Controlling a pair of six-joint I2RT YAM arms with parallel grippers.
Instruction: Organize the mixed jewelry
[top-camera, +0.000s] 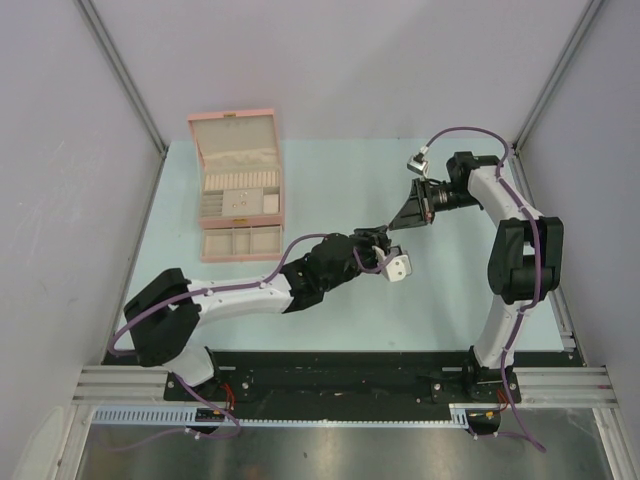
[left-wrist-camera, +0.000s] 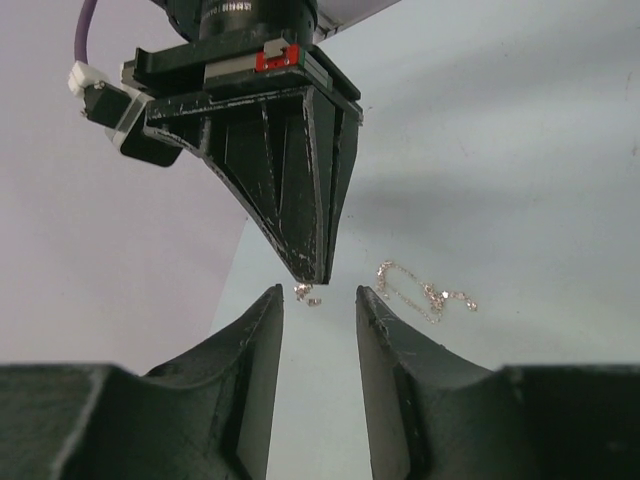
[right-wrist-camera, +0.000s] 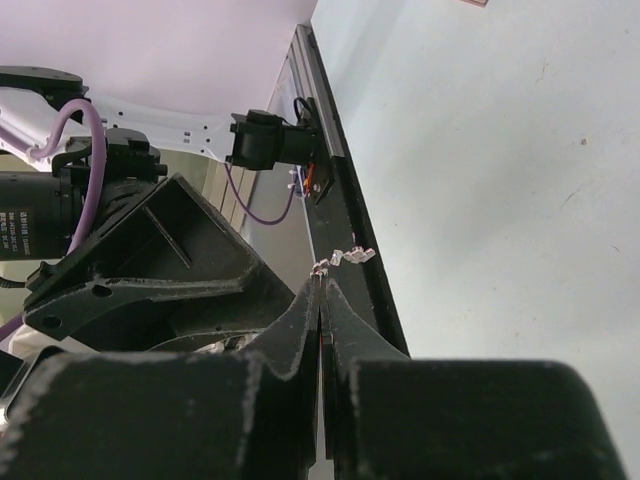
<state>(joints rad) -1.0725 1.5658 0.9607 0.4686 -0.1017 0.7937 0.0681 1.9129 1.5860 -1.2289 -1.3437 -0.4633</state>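
Handover, prob.: right claw (right-wrist-camera: 322, 285) clamped on tiny silvery piece (right-wrist-camera: 345, 257), left claw (left-wrist-camera: 318, 300) apart just below. Chain (left-wrist-camera: 425, 290) lies on counter (left-wrist-camera: 520, 150), 3 o'clock of it. Next: gentle transfer, then pink jewelry box (top-camera: 237, 185), 10 o'clock.

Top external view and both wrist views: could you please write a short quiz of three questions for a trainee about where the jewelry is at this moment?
1. Fill in the word: the lid of the pink box stands ___.
2. Choose one. The right gripper, with its fingers shut, holds:
A) a tan block
B) a tiny silvery piece
C) nothing
3. True or false: the thin chain lies on the table and is in neither gripper.

Key: 1. open; 2. B; 3. true.
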